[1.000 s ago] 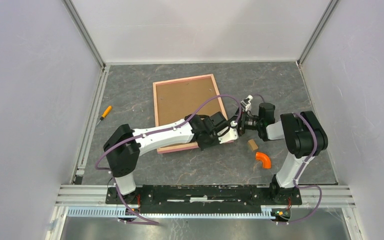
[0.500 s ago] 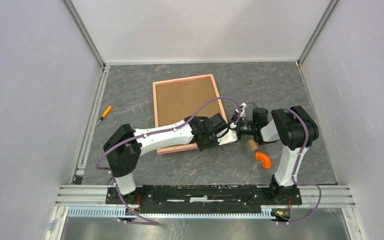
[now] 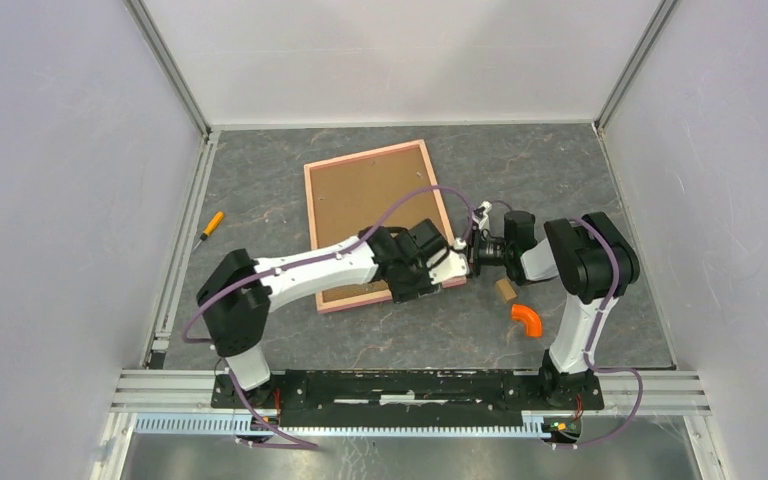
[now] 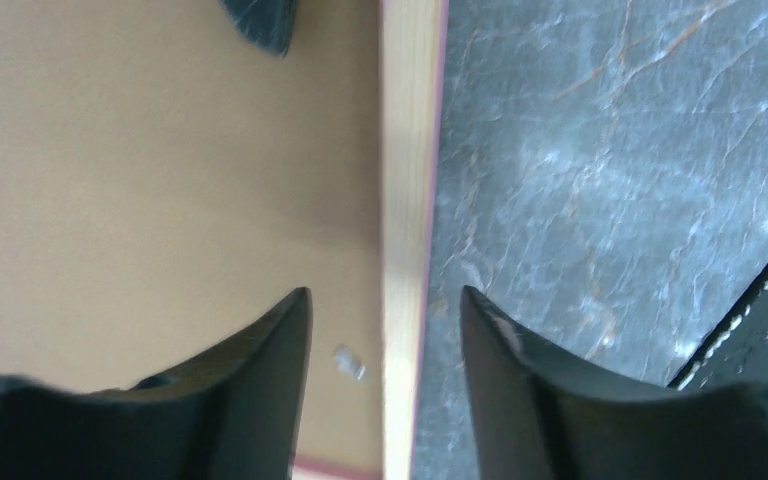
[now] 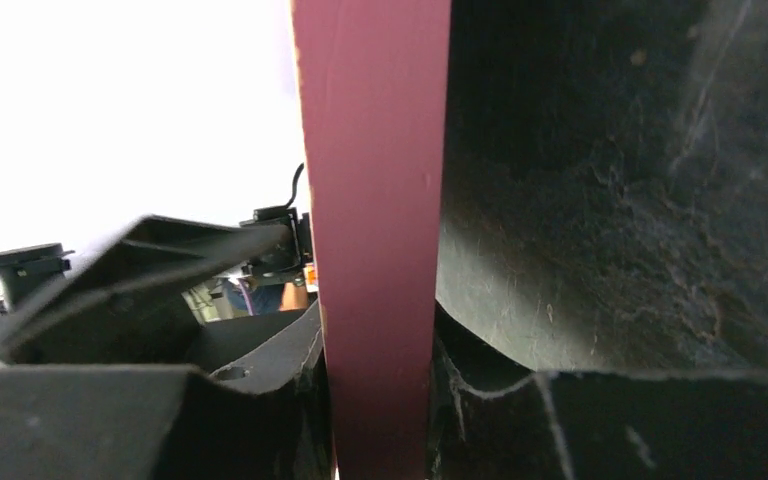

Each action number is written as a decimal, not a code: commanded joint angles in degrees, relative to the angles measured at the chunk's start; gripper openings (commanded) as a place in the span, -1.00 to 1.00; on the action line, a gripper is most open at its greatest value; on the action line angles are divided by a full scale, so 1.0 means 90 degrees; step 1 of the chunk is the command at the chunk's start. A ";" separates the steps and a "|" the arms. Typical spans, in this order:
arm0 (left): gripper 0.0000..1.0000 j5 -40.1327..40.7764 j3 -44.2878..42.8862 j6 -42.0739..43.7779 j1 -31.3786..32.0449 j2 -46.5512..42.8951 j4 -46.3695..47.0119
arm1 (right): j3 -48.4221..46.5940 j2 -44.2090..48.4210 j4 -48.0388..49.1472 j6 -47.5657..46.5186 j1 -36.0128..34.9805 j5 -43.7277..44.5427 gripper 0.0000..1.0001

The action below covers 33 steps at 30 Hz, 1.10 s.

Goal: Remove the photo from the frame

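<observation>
The frame (image 3: 370,195) lies back up on the table, brown fibreboard inside a pink rim. The photo is hidden under that back. My left gripper (image 3: 447,268) hovers over the frame's near right corner. In the left wrist view the gripper (image 4: 385,292) is open and straddles the pale rim (image 4: 405,200), one finger above the fibreboard and the other above the table, with a small metal tab (image 4: 348,362) between them. My right gripper (image 3: 472,250) reaches in from the right. In the right wrist view it (image 5: 378,320) is shut on the pink rim (image 5: 375,200).
A small wooden block (image 3: 505,290) and an orange elbow piece (image 3: 527,319) lie on the grey table just right of the frame's near corner. An orange-handled tool (image 3: 210,224) lies by the left wall. White walls close in the table on three sides.
My left gripper has opened. My right gripper has moved left and closed on the frame's right rim. The frame has turned slightly anticlockwise.
</observation>
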<state>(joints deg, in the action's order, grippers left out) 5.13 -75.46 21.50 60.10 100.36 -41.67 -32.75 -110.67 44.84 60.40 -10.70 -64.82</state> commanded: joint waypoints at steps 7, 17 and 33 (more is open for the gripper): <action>0.94 -0.1807 -0.0533 -0.0579 -0.1822 -0.1863 -0.0650 | -0.0982 0.1279 -0.1725 -0.1780 0.0243 -0.0024 -1.00; 1.00 -0.1852 -0.0517 -0.1064 -0.3008 -0.2786 -0.0709 | -0.4176 0.1545 -0.7690 -0.6112 0.0279 0.1531 -1.00; 1.00 -0.2308 -0.1099 -0.2211 -0.4865 -0.3319 -0.0324 | -0.7652 0.1566 -0.9768 -0.8311 0.0164 0.3362 -1.00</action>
<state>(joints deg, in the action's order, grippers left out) -12.36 -82.28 6.85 19.68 73.60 -47.40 -93.38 -100.77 -49.34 -0.71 -8.75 -42.24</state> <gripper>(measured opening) 0.996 0.324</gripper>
